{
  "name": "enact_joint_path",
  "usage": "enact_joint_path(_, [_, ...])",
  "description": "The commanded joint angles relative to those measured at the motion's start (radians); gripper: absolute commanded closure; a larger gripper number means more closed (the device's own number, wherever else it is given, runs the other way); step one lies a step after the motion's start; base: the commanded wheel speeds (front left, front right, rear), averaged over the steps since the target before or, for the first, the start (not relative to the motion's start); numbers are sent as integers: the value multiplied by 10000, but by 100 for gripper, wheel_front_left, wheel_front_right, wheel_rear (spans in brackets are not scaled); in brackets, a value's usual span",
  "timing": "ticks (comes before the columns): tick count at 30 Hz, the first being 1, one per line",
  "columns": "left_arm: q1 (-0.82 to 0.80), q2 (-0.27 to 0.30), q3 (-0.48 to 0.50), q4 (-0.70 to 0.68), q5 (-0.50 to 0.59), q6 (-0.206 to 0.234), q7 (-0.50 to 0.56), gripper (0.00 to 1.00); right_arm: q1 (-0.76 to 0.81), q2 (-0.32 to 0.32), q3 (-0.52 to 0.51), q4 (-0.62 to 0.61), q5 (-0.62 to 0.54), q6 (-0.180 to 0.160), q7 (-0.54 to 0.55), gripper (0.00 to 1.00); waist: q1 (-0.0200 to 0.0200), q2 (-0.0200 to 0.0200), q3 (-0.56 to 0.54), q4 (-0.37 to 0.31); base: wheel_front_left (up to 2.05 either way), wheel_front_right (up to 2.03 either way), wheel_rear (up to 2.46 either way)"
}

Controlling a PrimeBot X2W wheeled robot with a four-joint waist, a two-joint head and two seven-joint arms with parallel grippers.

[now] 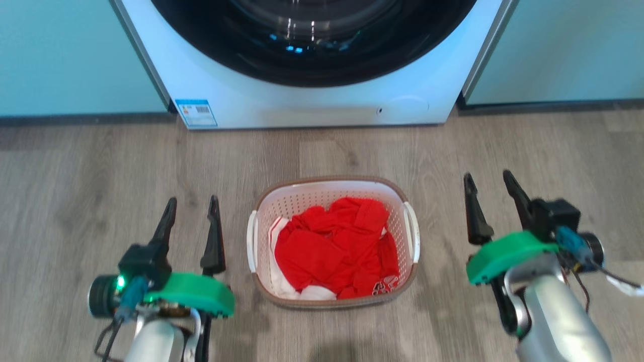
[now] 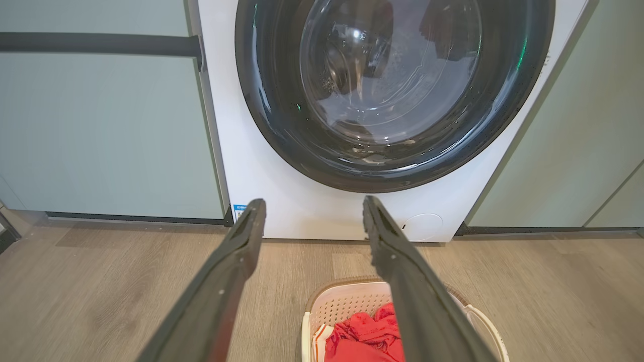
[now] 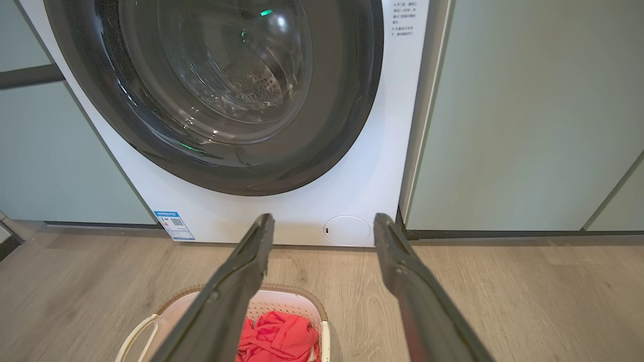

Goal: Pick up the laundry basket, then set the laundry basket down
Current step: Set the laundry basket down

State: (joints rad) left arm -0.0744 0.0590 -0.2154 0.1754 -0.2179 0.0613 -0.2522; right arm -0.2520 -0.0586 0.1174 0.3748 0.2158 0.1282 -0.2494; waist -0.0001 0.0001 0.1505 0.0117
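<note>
Grey-brown wood-look floor (image 1: 75, 166) lies under the whole scene. At the left, the left gripper (image 1: 193, 200) hovers above the floor. Its two dark fingers are spread wide apart and point toward the washing machine (image 1: 312, 108), and nothing is between them. Just to its right, the laundry basket (image 1: 302, 201) stands upright on the floor, between both arms and a little in front of the machine's white front panel. Its left handle (image 1: 251, 241) is near the left gripper but does not touch it. A crumpled red cloth (image 1: 332, 246) fills most of the basket, with some white fabric under it. At the right, the right gripper (image 1: 488, 174) is also fully open and empty. It stands farther from the basket's right handle (image 1: 414, 236) than the left gripper stands from its side.
</note>
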Motion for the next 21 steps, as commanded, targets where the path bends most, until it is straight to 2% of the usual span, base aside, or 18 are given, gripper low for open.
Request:
enact_joint_path(1, [-21, 43, 427, -537, 128, 15, -95, 0, 153, 84, 103, -513, -68, 25, -124, 0, 1, -1, -219, -33, 0, 0, 0])
enact_joint_path(10, [1476, -21, 801, -1851, 424, 84, -95, 0, 1681, 84, -332, -1775, -122, 25, -124, 0, 1, -1, -854, -103, 0, 0, 0])
enact_joint_path(21, [2620, -56, 1280, -2418, 400, 149, -95, 0, 2755, 84, -787, -2638, -77, 25, -124, 0, 1, -1, -1522, -177, 0, 0, 0])
